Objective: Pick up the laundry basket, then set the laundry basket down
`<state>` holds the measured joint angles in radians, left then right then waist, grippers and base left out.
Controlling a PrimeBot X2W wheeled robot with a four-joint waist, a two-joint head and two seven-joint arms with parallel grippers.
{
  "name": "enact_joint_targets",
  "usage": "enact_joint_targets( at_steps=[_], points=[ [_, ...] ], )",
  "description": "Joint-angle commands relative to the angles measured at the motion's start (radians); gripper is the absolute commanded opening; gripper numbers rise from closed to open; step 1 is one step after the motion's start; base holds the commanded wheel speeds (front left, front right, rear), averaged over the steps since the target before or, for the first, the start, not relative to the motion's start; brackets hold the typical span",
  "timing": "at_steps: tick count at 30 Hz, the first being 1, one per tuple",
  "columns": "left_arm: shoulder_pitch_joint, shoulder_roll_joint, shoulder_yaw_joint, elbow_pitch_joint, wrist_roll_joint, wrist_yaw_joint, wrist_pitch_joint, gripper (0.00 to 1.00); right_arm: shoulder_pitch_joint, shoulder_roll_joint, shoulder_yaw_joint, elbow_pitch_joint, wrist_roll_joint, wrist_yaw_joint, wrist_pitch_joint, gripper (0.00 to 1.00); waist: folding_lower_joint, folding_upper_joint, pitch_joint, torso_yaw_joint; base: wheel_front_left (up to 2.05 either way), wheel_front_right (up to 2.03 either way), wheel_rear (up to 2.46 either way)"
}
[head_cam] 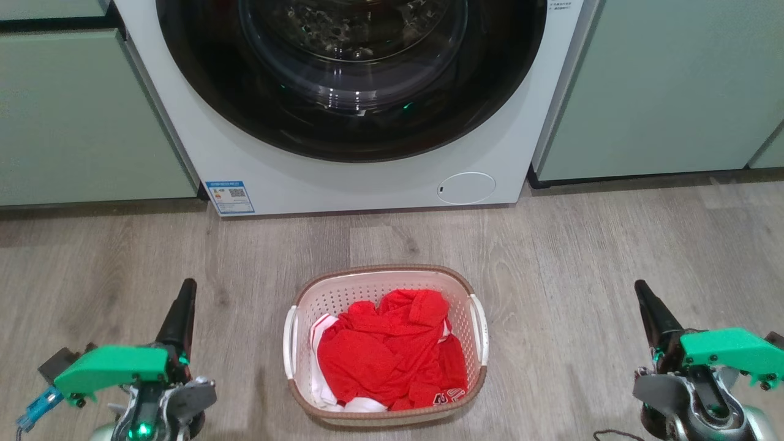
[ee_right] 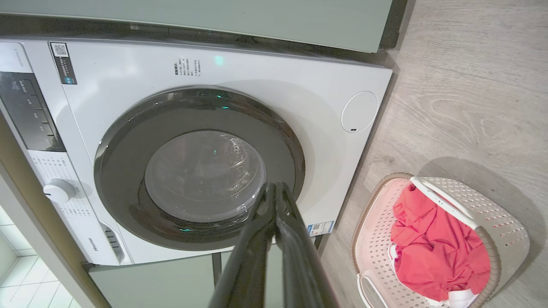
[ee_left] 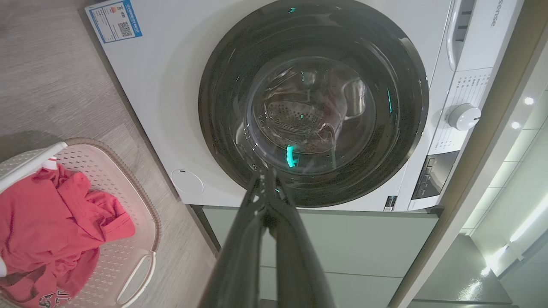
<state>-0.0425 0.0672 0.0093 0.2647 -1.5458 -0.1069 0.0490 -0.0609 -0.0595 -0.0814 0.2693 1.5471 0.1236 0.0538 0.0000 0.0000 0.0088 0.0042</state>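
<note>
The head view's top edge cuts off the upper washing machine (head_cam: pixel 367 177). Crumpled red clothing (head_cam: pixel 386 352) hides the floor of the laundry basket (head_cam: pixel 367 289). Print on the machine's blue label (head_cam: pixel 229 196) is too small to read. The left wrist view's left and bottom edges crop the basket.

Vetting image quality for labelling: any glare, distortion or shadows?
Head view: laundry basket sharp, reflections on the washer door. Left wrist view: wide-angle bending of straight edges, green glints on that door. Right wrist view: soft basket shadow on the floor.
</note>
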Motion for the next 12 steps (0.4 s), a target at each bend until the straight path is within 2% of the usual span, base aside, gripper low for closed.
enact_joint_targets(
  at_steps=[1,7,12],
  points=[
    [-0.058,0.015,0.040,-0.026,-0.027,-0.015,0.010,0.00,-0.044,-0.014,0.010,-0.029,0.026,0.007,0.015,0.00,0.0000,0.0000,-0.001,-0.001,0.00,0.00,0.00],
    [-0.062,0.014,0.060,-0.022,-0.092,-0.023,0.028,0.00,-0.044,-0.013,-0.001,-0.027,0.082,0.007,0.033,0.00,0.0000,0.0000,-0.005,-0.004,0.00,0.00,0.00],
    [-0.062,0.012,0.064,-0.022,-0.097,-0.024,0.032,0.00,-0.044,-0.012,-0.003,-0.026,0.086,0.007,0.036,0.00,0.0000,0.0000,-0.006,-0.004,0.00,0.00,0.00]
  ],
)
